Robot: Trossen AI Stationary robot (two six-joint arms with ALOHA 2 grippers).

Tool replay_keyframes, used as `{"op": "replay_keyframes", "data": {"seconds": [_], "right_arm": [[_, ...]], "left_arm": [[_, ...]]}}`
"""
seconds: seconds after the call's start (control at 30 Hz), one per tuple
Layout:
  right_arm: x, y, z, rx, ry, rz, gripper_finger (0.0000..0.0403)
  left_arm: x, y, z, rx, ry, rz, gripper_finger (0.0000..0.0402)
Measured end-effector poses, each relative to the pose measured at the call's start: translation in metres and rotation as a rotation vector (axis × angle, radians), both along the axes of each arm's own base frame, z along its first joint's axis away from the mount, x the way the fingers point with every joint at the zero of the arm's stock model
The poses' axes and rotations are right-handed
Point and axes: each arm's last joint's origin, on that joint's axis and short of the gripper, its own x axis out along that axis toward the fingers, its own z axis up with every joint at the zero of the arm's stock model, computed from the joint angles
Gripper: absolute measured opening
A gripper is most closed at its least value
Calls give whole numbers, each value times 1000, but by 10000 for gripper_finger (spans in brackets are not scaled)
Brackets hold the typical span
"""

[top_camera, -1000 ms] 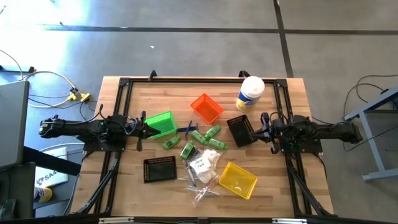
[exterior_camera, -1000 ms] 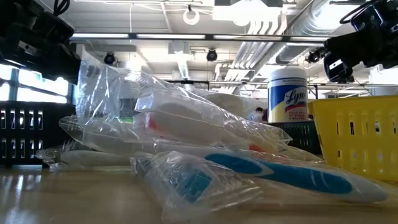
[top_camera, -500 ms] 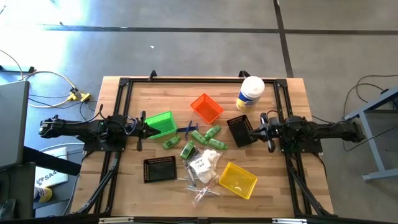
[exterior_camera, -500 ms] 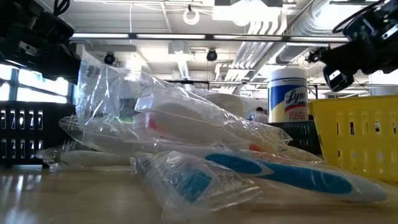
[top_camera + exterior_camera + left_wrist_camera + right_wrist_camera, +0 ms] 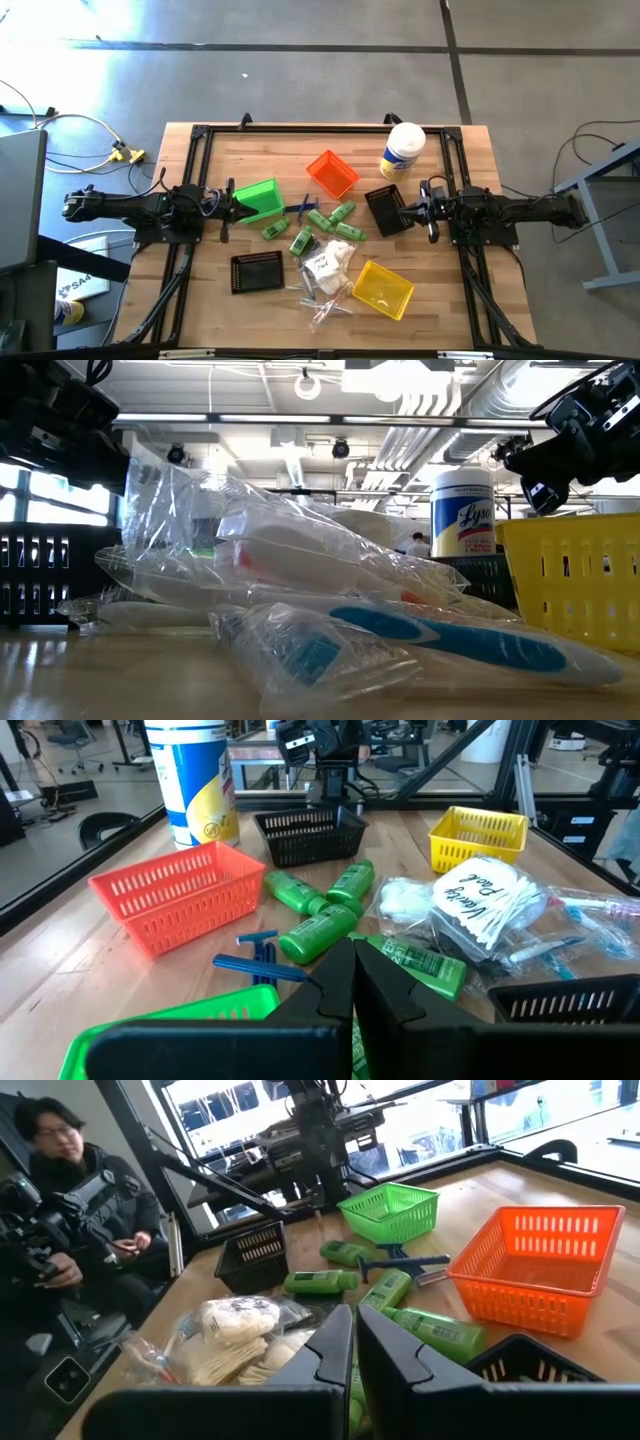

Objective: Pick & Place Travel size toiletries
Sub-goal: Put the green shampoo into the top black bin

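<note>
Since every bin we can see into looks bare, we judge the sorting not yet begun; the travel size toiletries lie heaped at table centre: green bottles toward 12 o'clock of the heap, white packets in its middle, clear-wrapped sticks at 6. The left gripper hangs clenched and empty over the green bin at 9 o'clock; the right gripper, also clenched and empty, hovers over a black bin at 3 o'clock; all picking remains.
</note>
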Motion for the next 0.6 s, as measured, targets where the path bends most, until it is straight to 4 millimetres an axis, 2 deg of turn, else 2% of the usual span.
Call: {"op": "replay_keyframes", "data": {"seconds": [0.3,0.6], "right_arm": [[0,0,0,-97,3,19,11],[1,0,0,-98,3,12,11]], "left_arm": [[0,0,0,-17,0,2,0],[0,0,0,-25,0,3,0]]}}
